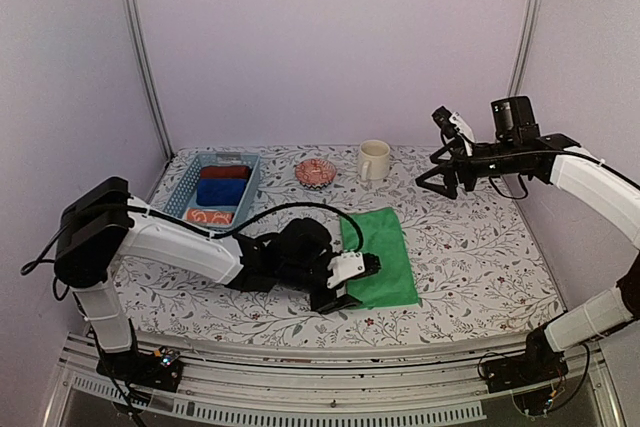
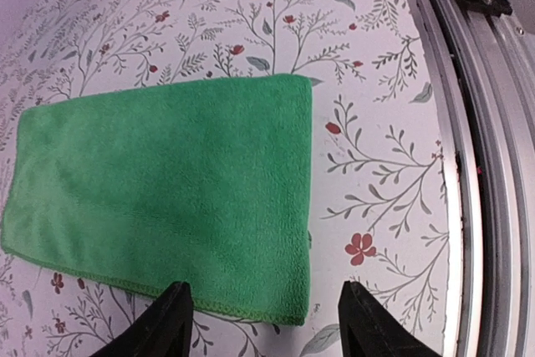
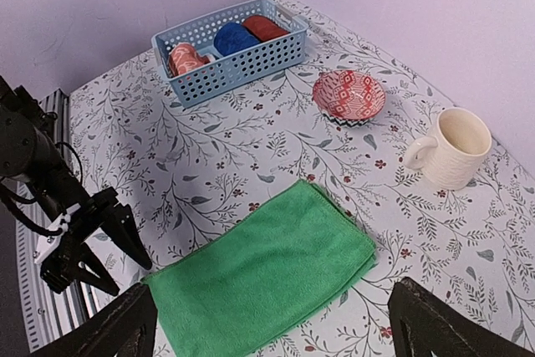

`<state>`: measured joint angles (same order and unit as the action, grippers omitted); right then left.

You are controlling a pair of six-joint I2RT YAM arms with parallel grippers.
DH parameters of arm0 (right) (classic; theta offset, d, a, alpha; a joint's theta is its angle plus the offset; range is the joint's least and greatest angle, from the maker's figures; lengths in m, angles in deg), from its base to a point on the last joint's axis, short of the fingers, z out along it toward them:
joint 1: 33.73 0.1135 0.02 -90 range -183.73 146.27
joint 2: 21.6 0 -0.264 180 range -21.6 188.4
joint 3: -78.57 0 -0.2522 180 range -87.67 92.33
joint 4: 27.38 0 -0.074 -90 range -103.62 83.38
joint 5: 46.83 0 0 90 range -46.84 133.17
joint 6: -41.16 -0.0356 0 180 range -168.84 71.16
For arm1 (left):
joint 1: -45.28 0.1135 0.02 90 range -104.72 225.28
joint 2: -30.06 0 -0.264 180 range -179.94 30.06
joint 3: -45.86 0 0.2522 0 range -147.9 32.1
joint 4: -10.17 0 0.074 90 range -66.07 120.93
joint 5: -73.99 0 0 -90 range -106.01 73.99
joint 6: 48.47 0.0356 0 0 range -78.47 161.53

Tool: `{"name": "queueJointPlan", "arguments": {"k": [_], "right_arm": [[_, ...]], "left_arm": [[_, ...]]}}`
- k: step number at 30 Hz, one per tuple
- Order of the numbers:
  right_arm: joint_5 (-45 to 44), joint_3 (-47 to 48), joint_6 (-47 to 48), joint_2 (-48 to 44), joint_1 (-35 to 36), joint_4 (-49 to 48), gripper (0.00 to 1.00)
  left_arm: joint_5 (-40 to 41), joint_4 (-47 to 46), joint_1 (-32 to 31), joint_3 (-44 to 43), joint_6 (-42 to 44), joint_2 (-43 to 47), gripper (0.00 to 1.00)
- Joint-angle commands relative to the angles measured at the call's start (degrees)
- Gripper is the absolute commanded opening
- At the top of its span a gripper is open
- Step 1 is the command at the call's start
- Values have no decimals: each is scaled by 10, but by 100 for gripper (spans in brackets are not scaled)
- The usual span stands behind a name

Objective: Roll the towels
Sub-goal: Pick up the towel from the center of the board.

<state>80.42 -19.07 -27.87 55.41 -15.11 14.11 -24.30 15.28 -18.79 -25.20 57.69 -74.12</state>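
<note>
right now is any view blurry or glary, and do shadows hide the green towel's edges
top view: soft even light, no glare, green towel edges clear, only a faint shadow under the left gripper; left wrist view: towel weave sharp, the left fingers at the bottom dark with little detail; right wrist view: towel sharp, the right fingers in the bottom corners dark and soft.

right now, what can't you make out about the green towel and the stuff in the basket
- green towel, near-left corner: top view, hidden under the left gripper.
- Its nearest corner: right wrist view, cut off by the bottom edge.
- orange towel in the basket: top view, print too small to read.
</note>
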Motion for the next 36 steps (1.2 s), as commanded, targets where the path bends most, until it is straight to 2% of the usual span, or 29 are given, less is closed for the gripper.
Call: {"name": "queueJointPlan", "arguments": {"k": [1,2,7,9,12,19,23,26,31,36], "right_arm": [[56,32,24,-5,-10,32,99],[68,36,38,-5,-10,52,100],[101,17,158,24,-4,181,76],[79,-29,203,16,0,177,67],[43,-101,244,-20,11,147,62],[-52,-200,278,-66,84,100,58],[-96,-247,280,-76,117,45,52],[-106,-270,288,-82,144,24,52],[-179,-315,301,-67,218,-20,59],[-256,-348,287,-47,281,-90,64]], "left_arm": [[-31,23,-3,-20,31,-27,60],[-37,22,-3,-23,33,-32,59],[-51,8,-3,-41,27,-68,52],[-49,2,-3,-45,29,-78,51],[-48,-7,-2,-48,38,-109,49],[-29,-5,1,-63,34,-152,42],[-24,1,1,-63,32,-156,24],[-35,11,3,-64,29,-151,12],[-98,41,14,-91,-25,-151,0],[-185,55,39,-117,-112,-174,0]]}}
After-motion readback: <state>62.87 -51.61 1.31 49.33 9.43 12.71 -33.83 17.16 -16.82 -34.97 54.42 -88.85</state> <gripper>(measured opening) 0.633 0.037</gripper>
